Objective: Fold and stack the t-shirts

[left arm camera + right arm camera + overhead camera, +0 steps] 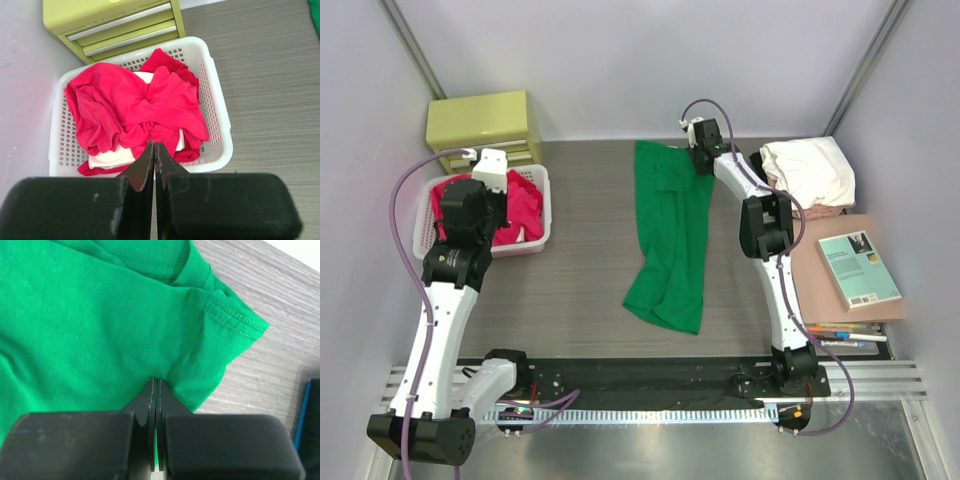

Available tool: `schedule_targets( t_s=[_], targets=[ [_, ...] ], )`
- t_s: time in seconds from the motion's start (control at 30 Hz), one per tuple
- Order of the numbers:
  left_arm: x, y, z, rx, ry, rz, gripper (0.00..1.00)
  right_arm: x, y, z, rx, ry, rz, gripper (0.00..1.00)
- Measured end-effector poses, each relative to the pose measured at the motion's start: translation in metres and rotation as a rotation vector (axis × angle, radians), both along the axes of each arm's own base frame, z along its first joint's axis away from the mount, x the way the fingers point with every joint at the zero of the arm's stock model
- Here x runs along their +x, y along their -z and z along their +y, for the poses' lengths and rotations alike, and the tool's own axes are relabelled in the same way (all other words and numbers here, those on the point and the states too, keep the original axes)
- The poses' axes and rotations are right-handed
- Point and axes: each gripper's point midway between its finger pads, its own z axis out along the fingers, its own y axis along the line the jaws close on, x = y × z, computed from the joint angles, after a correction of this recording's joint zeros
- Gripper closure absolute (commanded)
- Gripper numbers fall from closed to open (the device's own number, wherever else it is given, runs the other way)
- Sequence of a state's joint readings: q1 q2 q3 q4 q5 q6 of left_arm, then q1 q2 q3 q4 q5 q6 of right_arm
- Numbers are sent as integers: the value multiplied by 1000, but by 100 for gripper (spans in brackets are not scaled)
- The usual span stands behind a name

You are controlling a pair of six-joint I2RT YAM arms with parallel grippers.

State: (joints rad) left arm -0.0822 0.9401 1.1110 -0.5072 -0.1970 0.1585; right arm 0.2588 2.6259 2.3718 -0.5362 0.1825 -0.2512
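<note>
Right wrist view: the right gripper (156,385) has its jaws pressed together on a pinch of the green t-shirt (90,315), just below the sleeve (225,330) and near the neckline. Around the pinch the shirt lies on the grey table (265,375). Seen from above, it runs as a long rumpled strip down the middle of the table, loosely doubled over and not yet a neat fold.

The left gripper (154,150), jaws closed on nothing that shows, hangs over the white basket (220,125). Inside, red t-shirts (130,110) lie crumpled over a white t-shirt (107,159).

At the far right corner sits a pile of white and pale pink t-shirts (810,172), seemingly folded already. The task looks partly done: the green fold is in hand, and the basket's shirts are left to do.
</note>
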Motion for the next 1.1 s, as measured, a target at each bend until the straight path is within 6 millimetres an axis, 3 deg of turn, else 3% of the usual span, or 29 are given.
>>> schedule_targets(
  t_s=[0.17, 0.23, 0.33, 0.43, 0.47, 0.57, 0.63, 0.8, 0.9, 1.1],
  targets=[
    [0, 15, -3, -9, 17, 33, 100, -27, -14, 0, -2, -9, 9, 99],
    [-1, 23, -4, -16, 24, 49, 100, -39, -37, 3, 8, -19, -3, 99],
    [-4, 30, -8, -38, 37, 60, 100, -72, -101, 17, 61, -74, -45, 99],
    [-8, 36, -15, -73, 67, 70, 100, -126, -170, 28, 143, -160, -108, 99],
    [-10, 38, -20, -92, 87, 75, 100, -152, -188, 29, 165, -193, -129, 99],
    [-15, 55, -37, -155, 159, 127, 100, -238, -217, 17, 181, -279, -153, 99],
    [-19, 68, -51, -195, 210, 177, 100, -275, -212, -2, 153, -280, -153, 99],
    [-31, 99, -110, -208, 416, 330, 100, -335, -162, -48, 36, -206, -62, 99],
    [-38, 124, -145, -177, 533, 447, 100, -345, -150, -60, 3, -170, -35, 99],
    [-58, 178, -214, -59, 745, 709, 100, -341, -143, -73, -17, -115, -21, 99]
  ],
)
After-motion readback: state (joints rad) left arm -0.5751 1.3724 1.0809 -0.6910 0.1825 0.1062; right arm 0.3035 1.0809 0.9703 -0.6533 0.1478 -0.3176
